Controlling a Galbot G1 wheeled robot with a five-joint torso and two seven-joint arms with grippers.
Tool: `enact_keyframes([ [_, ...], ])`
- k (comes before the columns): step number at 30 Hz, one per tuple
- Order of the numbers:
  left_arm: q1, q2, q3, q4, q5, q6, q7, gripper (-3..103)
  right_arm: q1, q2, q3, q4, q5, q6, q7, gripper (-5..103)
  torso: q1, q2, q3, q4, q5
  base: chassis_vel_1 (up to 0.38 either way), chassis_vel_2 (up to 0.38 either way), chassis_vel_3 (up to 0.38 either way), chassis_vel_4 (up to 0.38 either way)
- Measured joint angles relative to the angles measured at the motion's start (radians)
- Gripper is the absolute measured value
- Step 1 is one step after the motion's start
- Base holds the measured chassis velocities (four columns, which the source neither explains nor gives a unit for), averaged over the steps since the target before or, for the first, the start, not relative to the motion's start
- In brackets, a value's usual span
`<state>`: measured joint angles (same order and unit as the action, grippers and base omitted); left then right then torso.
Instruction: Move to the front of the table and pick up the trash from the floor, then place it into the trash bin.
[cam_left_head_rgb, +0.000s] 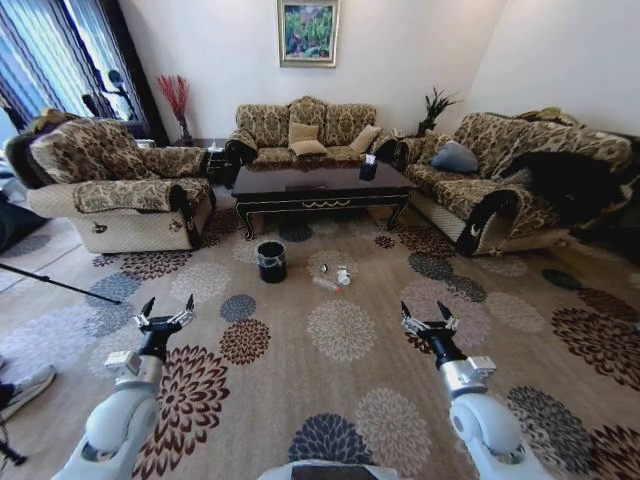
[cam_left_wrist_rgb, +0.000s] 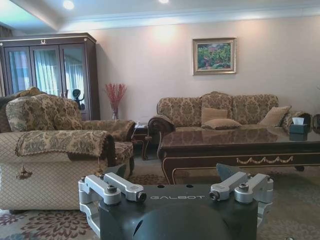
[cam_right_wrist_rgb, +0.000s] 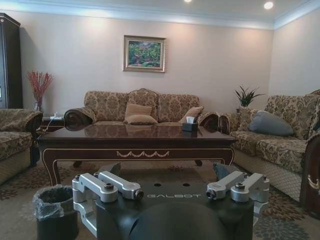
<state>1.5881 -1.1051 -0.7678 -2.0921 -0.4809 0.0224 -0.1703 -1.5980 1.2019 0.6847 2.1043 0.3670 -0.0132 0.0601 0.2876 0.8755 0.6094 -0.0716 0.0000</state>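
Head view: the robot stands on the patterned carpet floor, well back from the coffee table. Both arms are held forward at about the same height, one on each side.

Left gripper: fingers spread open, holding nothing, above the carpet. Right gripper: fingers likewise spread, holding nothing.

Trash bin: small, round, black, with a clear liner bag at its rim. It stands upright on the carpet in front of the table, toward the table's left end. It also appears in the right wrist view, in front of the table's leg.

Trash: a clear plastic bottle with a red cap lies on its side on the carpet, to the right of the bin. A small white cup-like piece sits just beside the bottle. Both lie between the robot and the table, apart from the bin.

On the table: a small dark tissue box near the right end, also seen in the left wrist view.

Sofas stand on the three other sides of the table.
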Motion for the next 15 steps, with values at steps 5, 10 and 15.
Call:
enact_keyframes([
  [5, 0.004, -0.001, -0.004, -0.001, 0.0, -0.001, 0.004, 100, -0.009, 0.006, 0.0, 0.009, -0.008, 0.001, 0.0, 100, -0.01, -0.023, -0.012, 0.0, 0.0, 0.0, 0.0, 0.0, 0.0],
  [10, 0.004, -0.003, -0.002, 0.001, 0.0, -0.004, 0.008, 100, -0.02, 0.012, 0.005, 0.013, -0.017, 0.006, -0.002, 100, -0.019, -0.044, -0.024, 0.0, -0.0001, 0.0, 0.0, 0.0, 0.0],
  [15, 0.003, -0.007, 0.003, 0.001, 0.006, -0.002, 0.007, 100, -0.026, 0.022, 0.005, 0.013, -0.026, 0.009, -0.003, 100, -0.029, -0.067, -0.038, -0.0001, 0.0, 0.0, 0.0, 0.0, 0.0],
])
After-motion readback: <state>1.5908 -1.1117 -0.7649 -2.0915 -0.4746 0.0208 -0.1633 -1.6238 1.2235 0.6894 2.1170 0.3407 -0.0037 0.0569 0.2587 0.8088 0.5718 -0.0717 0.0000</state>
